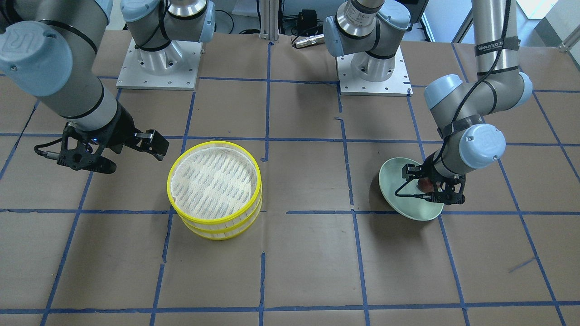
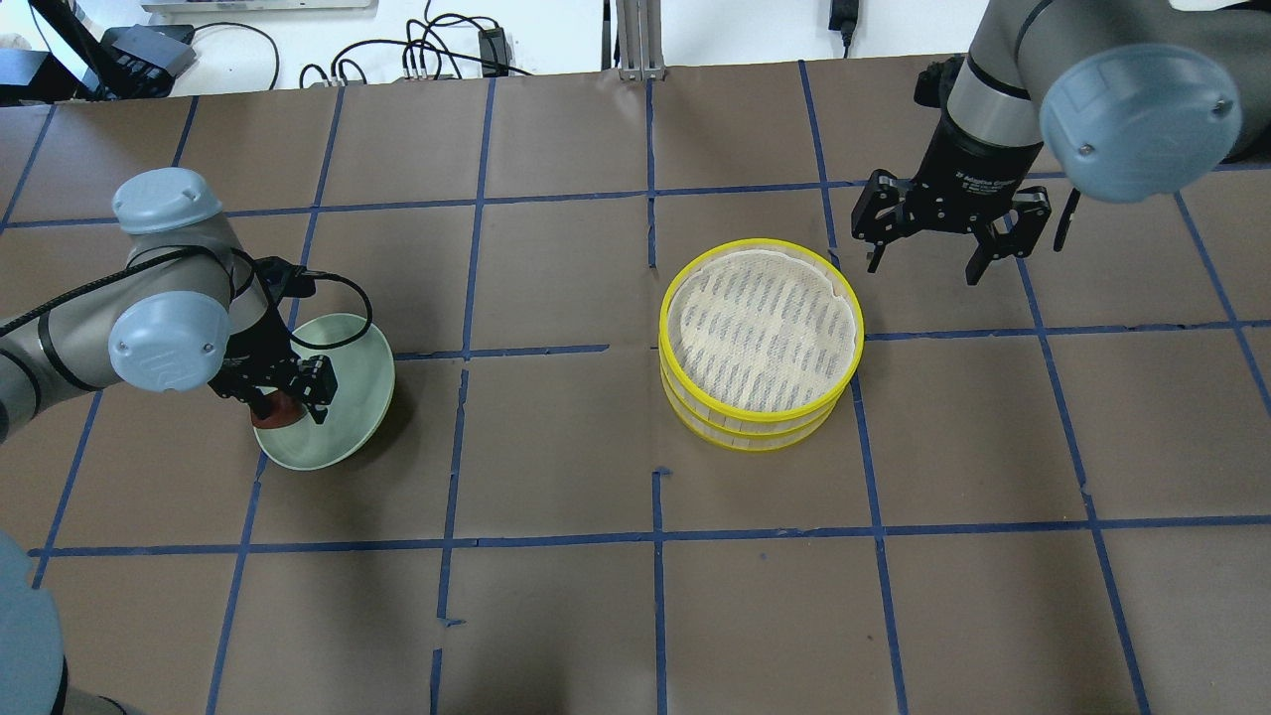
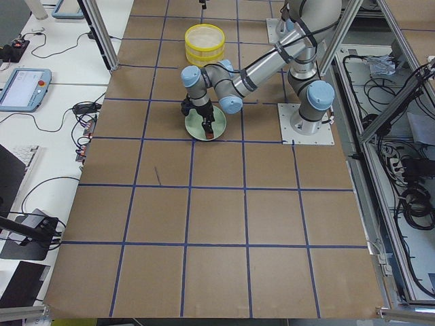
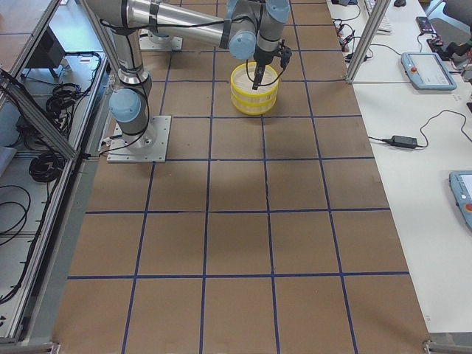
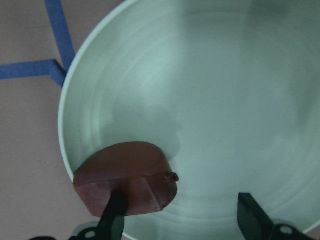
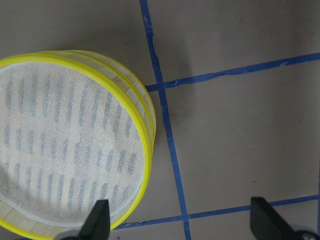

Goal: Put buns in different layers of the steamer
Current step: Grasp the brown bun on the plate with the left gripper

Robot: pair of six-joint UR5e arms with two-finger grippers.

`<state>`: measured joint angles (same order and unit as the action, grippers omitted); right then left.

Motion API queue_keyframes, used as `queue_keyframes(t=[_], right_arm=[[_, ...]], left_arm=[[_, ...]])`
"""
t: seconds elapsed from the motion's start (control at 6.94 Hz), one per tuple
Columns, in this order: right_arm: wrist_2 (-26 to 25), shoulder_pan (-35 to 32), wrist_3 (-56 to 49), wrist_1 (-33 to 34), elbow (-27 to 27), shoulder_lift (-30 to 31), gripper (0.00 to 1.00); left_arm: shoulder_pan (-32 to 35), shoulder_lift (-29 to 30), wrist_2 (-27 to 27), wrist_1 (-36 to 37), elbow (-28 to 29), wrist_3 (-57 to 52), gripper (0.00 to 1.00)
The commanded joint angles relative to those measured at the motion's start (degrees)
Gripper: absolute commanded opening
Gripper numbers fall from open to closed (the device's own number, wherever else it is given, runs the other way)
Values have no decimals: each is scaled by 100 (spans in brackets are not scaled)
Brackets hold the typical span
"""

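Observation:
The dark reddish-brown bun (image 5: 127, 180) lies at the rim of the pale green plate (image 5: 225, 100), which looks tilted on the table. My left gripper (image 5: 182, 220) is open low over the plate (image 2: 357, 367), with one finger (image 5: 114, 216) against the bun (image 2: 274, 415). The white bun is not in view. The yellow-rimmed steamer (image 2: 760, 333) stands stacked mid-table, and its top mesh liner holds nothing. My right gripper (image 2: 923, 263) is open and empty, hovering just beside the steamer (image 6: 65, 145) on its far right side.
Brown paper with blue tape lines (image 2: 655, 536) covers the table. The two arm bases (image 1: 158, 68) (image 1: 374, 72) stand at the robot's edge. Cables (image 2: 437, 50) lie beyond the far edge.

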<state>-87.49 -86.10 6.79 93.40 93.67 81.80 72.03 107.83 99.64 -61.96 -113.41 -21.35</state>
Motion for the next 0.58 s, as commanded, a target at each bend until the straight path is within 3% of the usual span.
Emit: queue_keyframes(t=[0.0,0.29,0.43], right_arm=[[4,164,-81,-50,-42,81,100],[13,173,-81,-50,-33,81,100],[4,173,-81,-76,-33,99,100]], left_arm=[[4,27,47,61,21,226,22],[21,-16,82,61,108,421,3],[91,-130,91,9,178,439,2]])
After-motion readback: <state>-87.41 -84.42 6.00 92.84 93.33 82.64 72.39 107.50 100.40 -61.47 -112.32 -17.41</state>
